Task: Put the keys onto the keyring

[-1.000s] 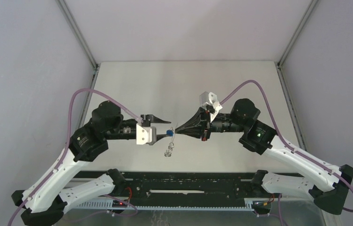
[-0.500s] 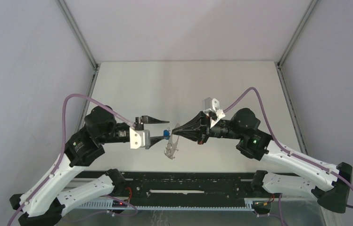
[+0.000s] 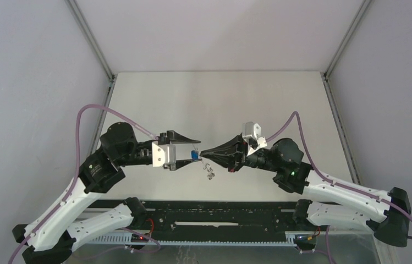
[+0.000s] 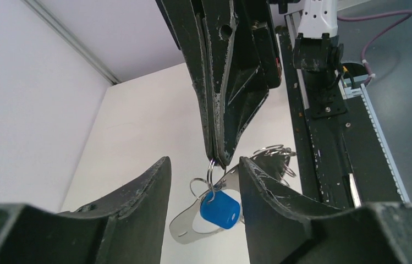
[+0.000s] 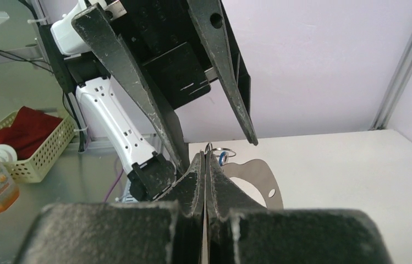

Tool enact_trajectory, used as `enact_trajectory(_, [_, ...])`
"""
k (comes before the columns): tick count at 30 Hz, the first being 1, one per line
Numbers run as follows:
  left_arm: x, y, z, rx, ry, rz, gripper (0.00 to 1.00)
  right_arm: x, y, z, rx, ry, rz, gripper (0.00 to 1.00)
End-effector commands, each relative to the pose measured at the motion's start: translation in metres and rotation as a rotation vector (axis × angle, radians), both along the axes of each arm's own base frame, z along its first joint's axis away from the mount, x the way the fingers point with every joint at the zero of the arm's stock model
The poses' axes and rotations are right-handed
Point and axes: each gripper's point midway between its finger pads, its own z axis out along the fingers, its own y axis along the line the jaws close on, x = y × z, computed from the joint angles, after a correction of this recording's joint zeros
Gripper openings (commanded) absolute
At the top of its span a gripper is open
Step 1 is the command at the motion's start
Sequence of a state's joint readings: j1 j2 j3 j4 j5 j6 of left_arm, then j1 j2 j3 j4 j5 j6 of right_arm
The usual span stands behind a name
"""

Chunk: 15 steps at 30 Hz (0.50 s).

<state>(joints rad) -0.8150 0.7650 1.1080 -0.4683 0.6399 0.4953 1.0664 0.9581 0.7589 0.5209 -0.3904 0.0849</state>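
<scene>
Over the last second the right gripper (image 3: 203,153) has been turning a little. The dangling loops of the keyring (image 3: 209,169) have been swinging over from the left side to hang just below its tip. The left gripper (image 3: 194,148) has been spreading its jaws. Now the right gripper is pinching its fingers tightly together on a thin loop of the keyring and holding it above the table (image 3: 220,104). The blue-headed key (image 4: 220,209) is hanging from that loop, just below the right gripper's tip, with a flat grey metal tab (image 4: 184,226) beside it. The left gripper is facing the right gripper's tip with its jaws standing apart. The blue head is sitting in the gap between them, right beside one finger, and nothing is gripping it.
</scene>
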Motion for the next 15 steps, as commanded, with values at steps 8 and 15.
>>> enact_trajectory(8, [-0.007, 0.006, 0.007, -0.014, -0.033, -0.005, 0.51, -0.002, -0.02, 0.049, 0.18, -0.08, -0.063, 0.0])
enact_trajectory(15, [-0.015, 0.01, 0.013, -0.012, -0.099, -0.045, 0.45, -0.002, -0.021, 0.047, 0.17, -0.078, -0.058, 0.0])
